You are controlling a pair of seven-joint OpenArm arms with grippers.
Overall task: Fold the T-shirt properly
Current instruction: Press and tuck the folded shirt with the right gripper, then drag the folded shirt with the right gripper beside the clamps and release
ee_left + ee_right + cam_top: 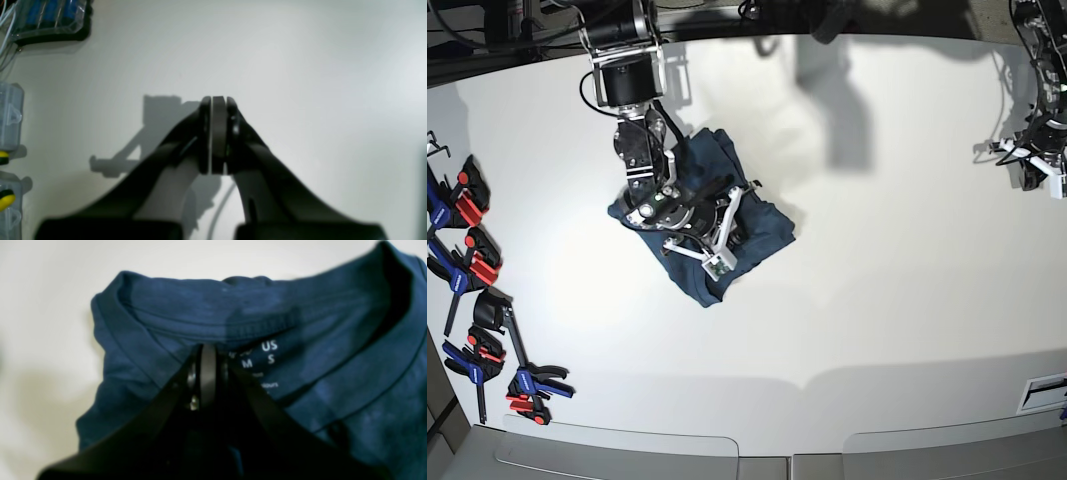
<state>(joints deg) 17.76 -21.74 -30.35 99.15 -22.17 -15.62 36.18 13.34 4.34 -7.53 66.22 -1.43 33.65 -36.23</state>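
The navy T-shirt (702, 225) lies bunched toward the worktop's (877, 300) far-left corner, where the right end effector (207, 373), pressed together, sits at the collar by the neck label (263, 360), probably to drag it flat, while the left end effector (218, 133), likewise closed and empty, waits near the far-right corner.

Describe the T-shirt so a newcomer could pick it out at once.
On the white table, look upper left, under the right arm's claw. The T-shirt is a crumpled navy heap, the only soft thing there, unlike the hard clamps at the left edge.
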